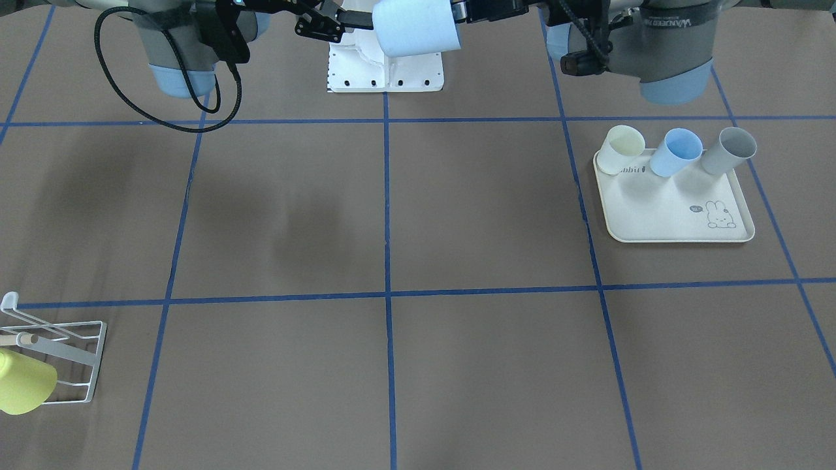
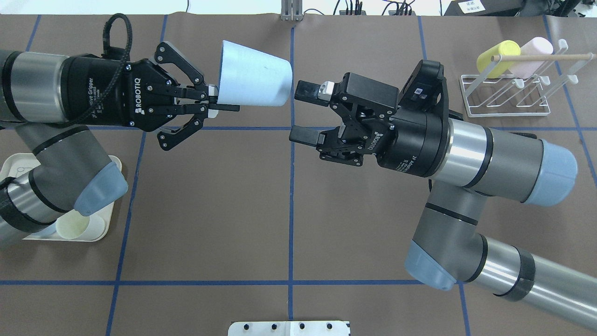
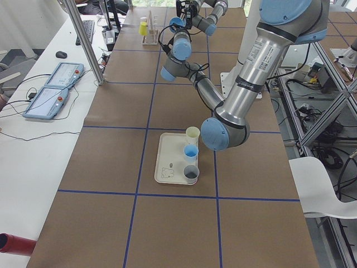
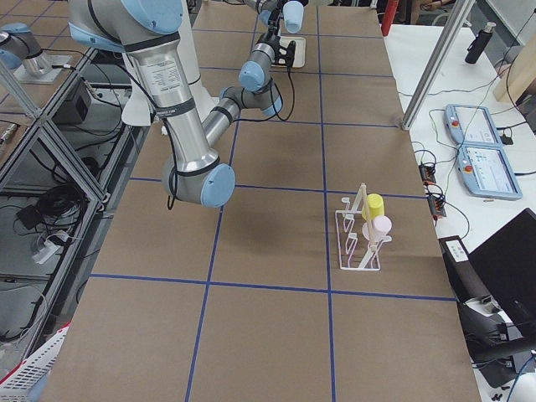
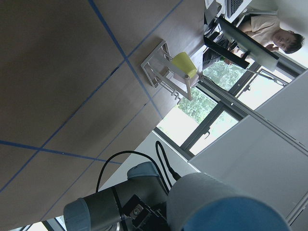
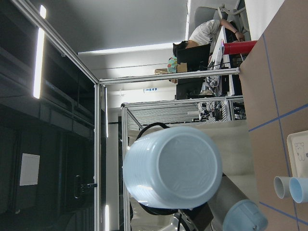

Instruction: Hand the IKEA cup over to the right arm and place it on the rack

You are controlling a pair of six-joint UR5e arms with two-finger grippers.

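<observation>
Over the brown desk the right arm reaches in level, the white rack beyond it at the far right. The right hand is spread open, just short of the base of the pale blue cup; the left hand clamps the cup's rim, midair.

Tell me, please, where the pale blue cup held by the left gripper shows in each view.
Front-facing: pale blue cup, top centre.
Overhead: cup upper middle, just left of centre.
Exterior left: cup near top centre.
Exterior right: cup near top centre, small.
Left wrist: cup at bottom edge, close up.
Right wrist: cup at centre, base toward camera.
Shared landmark: the rack with a yellow cup.
</observation>
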